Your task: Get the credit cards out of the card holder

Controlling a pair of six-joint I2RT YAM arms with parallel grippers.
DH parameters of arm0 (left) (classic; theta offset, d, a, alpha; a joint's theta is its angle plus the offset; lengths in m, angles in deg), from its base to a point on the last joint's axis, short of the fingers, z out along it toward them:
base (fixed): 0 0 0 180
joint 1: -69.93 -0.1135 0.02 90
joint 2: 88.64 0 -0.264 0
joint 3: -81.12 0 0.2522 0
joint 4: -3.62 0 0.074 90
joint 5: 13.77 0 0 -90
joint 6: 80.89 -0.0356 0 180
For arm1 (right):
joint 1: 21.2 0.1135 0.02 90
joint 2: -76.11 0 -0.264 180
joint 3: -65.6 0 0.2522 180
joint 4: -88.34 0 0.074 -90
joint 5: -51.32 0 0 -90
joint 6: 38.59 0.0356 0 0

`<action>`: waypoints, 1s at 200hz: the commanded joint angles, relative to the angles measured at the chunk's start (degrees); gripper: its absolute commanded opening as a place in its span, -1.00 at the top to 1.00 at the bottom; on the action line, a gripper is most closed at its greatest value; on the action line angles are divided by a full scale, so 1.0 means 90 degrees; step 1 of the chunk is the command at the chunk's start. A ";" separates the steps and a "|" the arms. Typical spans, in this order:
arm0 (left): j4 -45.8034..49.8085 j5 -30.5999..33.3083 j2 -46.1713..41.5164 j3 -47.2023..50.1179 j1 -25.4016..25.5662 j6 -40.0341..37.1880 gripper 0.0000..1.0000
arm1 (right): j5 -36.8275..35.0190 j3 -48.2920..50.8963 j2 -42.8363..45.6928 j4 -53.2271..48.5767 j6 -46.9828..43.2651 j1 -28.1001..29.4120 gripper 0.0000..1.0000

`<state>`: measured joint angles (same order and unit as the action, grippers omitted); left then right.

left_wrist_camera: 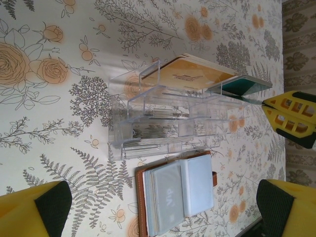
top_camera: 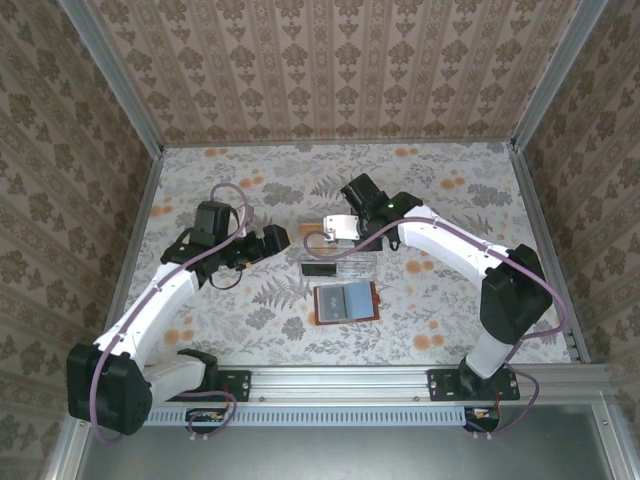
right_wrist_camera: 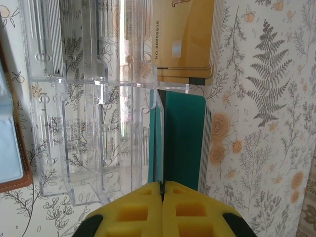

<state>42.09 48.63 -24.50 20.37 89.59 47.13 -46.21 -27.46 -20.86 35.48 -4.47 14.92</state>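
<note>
Two white arms reach out over the flowered table (top_camera: 450,190), and between them lie all the things that matter. The left gripper (top_camera: 283,238) hangs with its yellow fingers spread wide and nothing between them, looking down on the wallet and the tray.

The clear plastic tray (left_wrist_camera: 148,128) sits mid-table. Just beside it, on the side nearer the arm bases, the brown wallet (left_wrist_camera: 140,202) lies open with its grey-blue pockets up. I cannot tell whether a card is left inside.

A stack of orange cards (left_wrist_camera: 192,76) already rests in one far compartment of the tray, with a few teal cards (right_wrist_camera: 183,138) standing upright in the compartment beside it.

The right gripper (right_wrist_camera: 162,187) has its fingers pressed together on what looks like one more teal card (right_wrist_camera: 155,138), held on edge right against the tray's dividing wall.

That is where I would worry. A card standing on edge so close to the wall could catch on it and twist in that thin pinch. If let go while upright, it could tip outside the compartment. The tray looks light, so a nudge might push it across the cloth.
</note>
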 commanded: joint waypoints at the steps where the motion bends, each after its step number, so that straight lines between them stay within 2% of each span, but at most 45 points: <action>1: 0.0027 -0.0147 0.0016 -0.0170 -0.0071 -0.0133 -1.00 | 0.0002 0.0062 -0.0108 0.0091 0.0165 -0.0058 0.83; 19: 0.0029 -0.0151 -0.0006 -0.0144 -0.0075 -0.0124 -1.00 | -0.0057 0.0038 -0.0117 0.0138 0.0287 -0.0068 0.68; 45: 0.0023 -0.0157 -0.0035 -0.0108 -0.0090 -0.0094 -1.00 | -0.0210 0.0041 -0.0115 0.0243 0.0385 -0.0077 0.66; 55: 0.0018 -0.0157 -0.0046 -0.0100 -0.0085 -0.0086 -1.00 | -0.0244 0.0045 -0.0105 0.0281 0.0415 -0.0078 0.54; 75: 0.0005 -0.0156 -0.0075 -0.0075 -0.0085 -0.0065 -1.00 | -0.0318 0.0018 -0.0086 0.0355 0.0502 -0.0076 0.50; 86: -0.0004 -0.0166 -0.0095 -0.0056 -0.0085 -0.0050 -1.00 | -0.0348 0.0024 -0.0080 0.0405 0.0544 -0.0078 0.36; 107: -0.0009 -0.0166 -0.0141 -0.0014 -0.0085 -0.0026 -1.00 | -0.0364 0.0057 -0.0083 0.0455 0.0584 -0.0078 0.32; 124: 0.0006 -0.0157 -0.0200 0.0017 -0.0092 -0.0014 -1.00 | -0.0426 0.0094 -0.0084 0.0518 0.0649 -0.0078 0.11; 200: 0.0067 -0.0122 -0.0453 0.0143 -0.0085 0.0057 -1.00 | -0.0930 0.0140 -0.0255 0.0888 0.0886 -0.0076 0.09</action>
<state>42.09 48.28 -26.90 20.61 89.33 47.02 -51.69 -27.16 -21.87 42.13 2.15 14.53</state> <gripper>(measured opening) 0.999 0.455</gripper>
